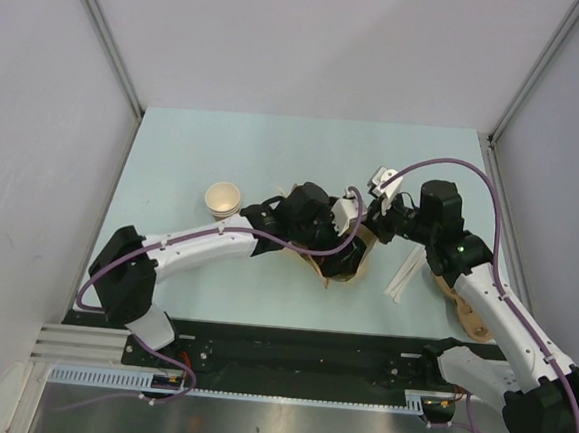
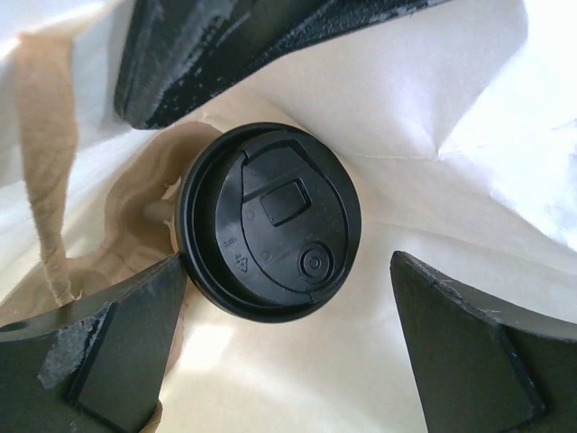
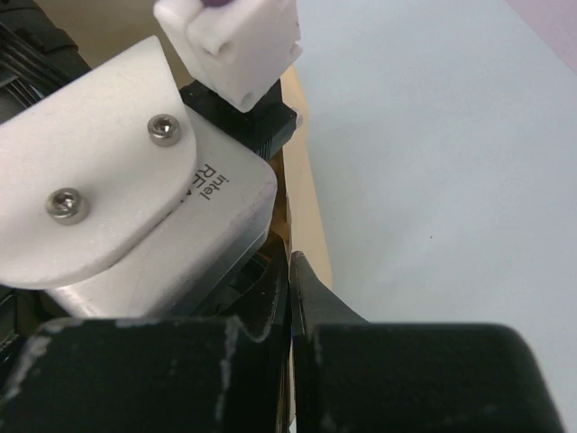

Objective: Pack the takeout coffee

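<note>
A takeout coffee cup with a round black lid (image 2: 270, 221) stands inside the tan paper bag (image 1: 358, 265), white on the inside (image 2: 433, 99). My left gripper (image 2: 288, 347) is inside the bag just above the cup. It is open, with its left finger (image 2: 117, 343) touching the lid's rim and its right finger (image 2: 478, 352) well clear. My right gripper (image 3: 290, 271) is shut on the bag's tan upper edge (image 3: 306, 207), next to the left wrist's white housing (image 3: 135, 207). A stack of tan cups (image 1: 223, 199) without lids sits on the table left of the bag.
The brown moulded tray (image 1: 472, 316) lies partly under the right arm. White strips (image 1: 402, 281) lie on the table just right of the bag. A dark worn finger-like part (image 2: 225, 45) shows at the bag's mouth in the left wrist view.
</note>
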`<state>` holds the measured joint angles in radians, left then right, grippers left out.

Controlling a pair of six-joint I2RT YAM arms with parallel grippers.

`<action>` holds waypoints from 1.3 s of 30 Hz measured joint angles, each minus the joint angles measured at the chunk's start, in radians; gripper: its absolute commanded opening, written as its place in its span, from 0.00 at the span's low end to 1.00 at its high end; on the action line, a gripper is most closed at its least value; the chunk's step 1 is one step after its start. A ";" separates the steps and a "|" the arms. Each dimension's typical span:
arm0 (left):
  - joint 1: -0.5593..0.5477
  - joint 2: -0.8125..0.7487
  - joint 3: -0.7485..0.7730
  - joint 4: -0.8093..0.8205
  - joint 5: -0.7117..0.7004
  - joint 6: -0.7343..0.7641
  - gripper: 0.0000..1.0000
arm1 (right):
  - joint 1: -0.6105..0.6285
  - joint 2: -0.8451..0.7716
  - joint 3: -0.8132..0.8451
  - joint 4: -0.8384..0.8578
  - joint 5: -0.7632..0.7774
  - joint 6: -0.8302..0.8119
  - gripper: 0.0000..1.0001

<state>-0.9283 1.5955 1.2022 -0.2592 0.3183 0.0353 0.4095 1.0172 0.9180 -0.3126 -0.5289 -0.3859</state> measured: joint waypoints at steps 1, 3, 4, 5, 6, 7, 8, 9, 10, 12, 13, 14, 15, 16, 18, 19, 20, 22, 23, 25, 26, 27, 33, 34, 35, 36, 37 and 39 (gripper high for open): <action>0.000 -0.004 0.002 -0.010 0.000 -0.002 1.00 | 0.000 0.000 0.001 0.000 -0.002 0.000 0.00; 0.000 -0.010 0.005 -0.022 0.001 -0.006 0.99 | 0.000 0.000 0.004 -0.001 -0.011 -0.001 0.00; 0.000 -0.014 0.006 -0.027 0.002 -0.008 0.99 | 0.000 0.000 0.005 -0.001 -0.012 -0.001 0.00; 0.000 -0.018 0.006 -0.031 0.004 -0.009 0.99 | 0.000 0.000 0.006 -0.001 -0.016 -0.001 0.00; 0.000 -0.021 0.006 -0.037 0.006 -0.009 0.98 | 0.000 0.001 0.007 -0.001 -0.019 -0.001 0.00; 0.000 -0.026 0.006 -0.041 0.008 -0.009 0.97 | 0.000 0.001 0.008 -0.001 -0.023 -0.001 0.00; 0.000 -0.031 0.005 -0.043 0.011 -0.009 0.97 | -0.001 0.002 0.010 -0.001 -0.027 -0.001 0.00; 0.000 -0.037 0.003 -0.044 0.013 -0.009 0.97 | -0.002 0.002 0.011 0.000 -0.030 -0.001 0.00; 0.000 -0.047 -0.004 -0.043 0.021 -0.007 0.96 | -0.003 0.003 0.014 0.000 -0.037 -0.001 0.00; 0.002 -0.071 -0.023 -0.040 0.035 -0.001 0.96 | -0.004 0.005 0.021 0.000 -0.048 0.000 0.00; 0.002 -0.082 -0.031 -0.039 0.041 0.004 0.96 | -0.004 0.006 0.023 0.000 -0.056 0.000 0.00; 0.002 -0.090 -0.037 -0.039 0.047 0.010 0.96 | -0.004 0.006 0.024 0.000 -0.062 0.000 0.00; 0.004 -0.096 -0.041 -0.039 0.053 0.014 0.96 | -0.004 0.006 0.025 -0.001 -0.066 0.000 0.00; 0.005 -0.100 -0.045 -0.037 0.056 0.018 0.96 | -0.004 0.006 0.025 -0.002 -0.069 0.000 0.00; 0.008 -0.105 -0.051 -0.032 0.064 0.027 0.96 | -0.005 0.008 0.026 -0.003 -0.075 0.000 0.00; 0.010 -0.109 -0.059 -0.023 0.067 0.031 0.97 | -0.006 0.010 0.026 -0.004 -0.076 0.000 0.00; 0.014 -0.117 -0.068 -0.012 0.069 0.035 0.97 | -0.008 0.013 0.026 -0.011 -0.077 0.000 0.00; 0.019 -0.129 -0.078 -0.004 0.078 0.042 0.98 | -0.009 0.017 0.028 -0.008 -0.084 0.000 0.00; 0.019 -0.133 -0.082 -0.001 0.082 0.044 0.98 | -0.009 0.018 0.029 -0.007 -0.087 0.000 0.00; 0.019 -0.138 -0.084 0.003 0.085 0.045 0.98 | -0.009 0.018 0.031 -0.007 -0.091 0.000 0.00; 0.020 -0.139 -0.084 0.005 0.087 0.046 0.99 | -0.009 0.018 0.032 -0.007 -0.093 0.000 0.00; 0.021 -0.139 -0.084 0.007 0.088 0.048 1.00 | -0.009 0.018 0.033 -0.006 -0.093 0.000 0.00; 0.025 -0.143 -0.090 0.018 0.097 0.059 0.99 | -0.010 0.023 0.035 -0.005 -0.100 -0.001 0.00; 0.026 -0.144 -0.090 0.018 0.097 0.062 0.99 | -0.010 0.023 0.036 -0.004 -0.101 -0.002 0.00; 0.027 -0.145 -0.090 0.019 0.097 0.063 1.00 | -0.010 0.024 0.036 -0.003 -0.102 -0.003 0.00; 0.027 -0.146 -0.090 0.021 0.096 0.064 1.00 | -0.010 0.024 0.036 -0.002 -0.104 -0.005 0.00; 0.029 -0.148 -0.090 0.022 0.096 0.070 0.99 | -0.010 0.025 0.037 -0.001 -0.105 -0.007 0.00; 0.031 -0.151 -0.090 0.027 0.096 0.072 1.00 | -0.010 0.026 0.037 0.000 -0.107 -0.008 0.00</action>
<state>-0.8974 1.4441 1.1118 -0.2321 0.4141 0.1074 0.3992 1.0435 0.9546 -0.3126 -0.6361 -0.3939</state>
